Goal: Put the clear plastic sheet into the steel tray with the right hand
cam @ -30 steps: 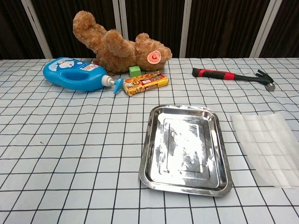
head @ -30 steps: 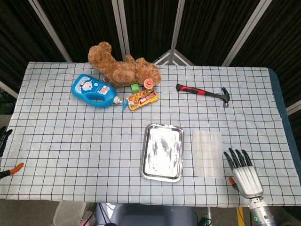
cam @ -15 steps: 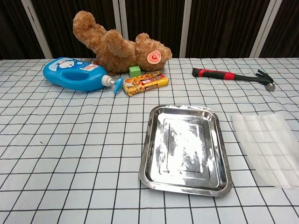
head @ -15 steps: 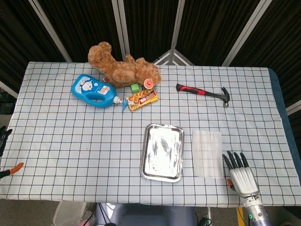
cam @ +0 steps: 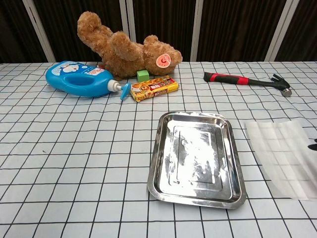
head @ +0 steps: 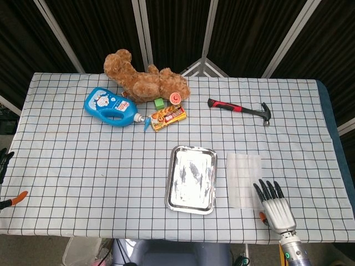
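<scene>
The clear plastic sheet (head: 244, 180) (cam: 285, 156) lies flat on the checked cloth, just right of the steel tray (head: 192, 207) (cam: 156, 163). The tray holds nothing. My right hand (head: 274, 206) hovers at the sheet's near right corner, fingers straight and spread, fingertips (head: 265, 188) at the sheet's right edge. It holds nothing. In the chest view only dark fingertips (cam: 313, 144) show at the right frame edge. My left hand (head: 3, 162) is a dark sliver with an orange thumb at the left frame edge; its other fingers cannot be made out.
A red-handled hammer (head: 239, 110) lies behind the sheet. At the back left are a brown teddy bear (head: 145, 81), a blue detergent bottle (head: 110, 106), a small green block (head: 159, 102) and a snack packet (head: 168, 116). My left hand's orange thumb shows at the left table edge.
My right hand has slid left and toward the near edge, from right of the sheet to its near right corner. Its fingertips now show in the chest view.
</scene>
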Robot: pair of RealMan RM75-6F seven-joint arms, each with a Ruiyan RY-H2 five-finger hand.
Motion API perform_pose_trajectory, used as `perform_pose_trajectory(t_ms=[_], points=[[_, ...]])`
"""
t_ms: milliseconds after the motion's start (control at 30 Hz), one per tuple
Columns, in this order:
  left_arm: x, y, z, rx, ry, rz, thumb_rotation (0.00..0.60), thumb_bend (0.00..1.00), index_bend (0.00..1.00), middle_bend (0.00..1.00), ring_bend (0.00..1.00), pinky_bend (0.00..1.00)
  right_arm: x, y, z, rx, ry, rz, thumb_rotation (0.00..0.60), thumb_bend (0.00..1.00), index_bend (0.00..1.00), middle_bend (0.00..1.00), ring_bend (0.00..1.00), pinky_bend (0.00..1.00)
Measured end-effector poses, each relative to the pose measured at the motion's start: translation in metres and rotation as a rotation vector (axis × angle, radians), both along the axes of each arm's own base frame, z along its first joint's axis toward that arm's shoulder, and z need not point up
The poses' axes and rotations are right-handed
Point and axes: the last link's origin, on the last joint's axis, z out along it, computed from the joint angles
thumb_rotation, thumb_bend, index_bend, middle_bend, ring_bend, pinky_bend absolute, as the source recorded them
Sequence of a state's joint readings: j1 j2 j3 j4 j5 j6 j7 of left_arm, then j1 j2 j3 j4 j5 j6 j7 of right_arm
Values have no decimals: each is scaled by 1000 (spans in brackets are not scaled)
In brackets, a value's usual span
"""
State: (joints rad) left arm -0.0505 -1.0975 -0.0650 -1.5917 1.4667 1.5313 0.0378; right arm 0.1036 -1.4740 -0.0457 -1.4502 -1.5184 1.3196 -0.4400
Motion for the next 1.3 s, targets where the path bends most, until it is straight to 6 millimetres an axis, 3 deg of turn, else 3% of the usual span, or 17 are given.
perform_pose_trajectory(t_ms=[1300], points=[[1, 0, 0, -3, 2, -5, 600, 0, 0, 0, 0, 0, -9, -6, -9, -10, 29, -59, 600, 380, 0, 0, 0, 0]])
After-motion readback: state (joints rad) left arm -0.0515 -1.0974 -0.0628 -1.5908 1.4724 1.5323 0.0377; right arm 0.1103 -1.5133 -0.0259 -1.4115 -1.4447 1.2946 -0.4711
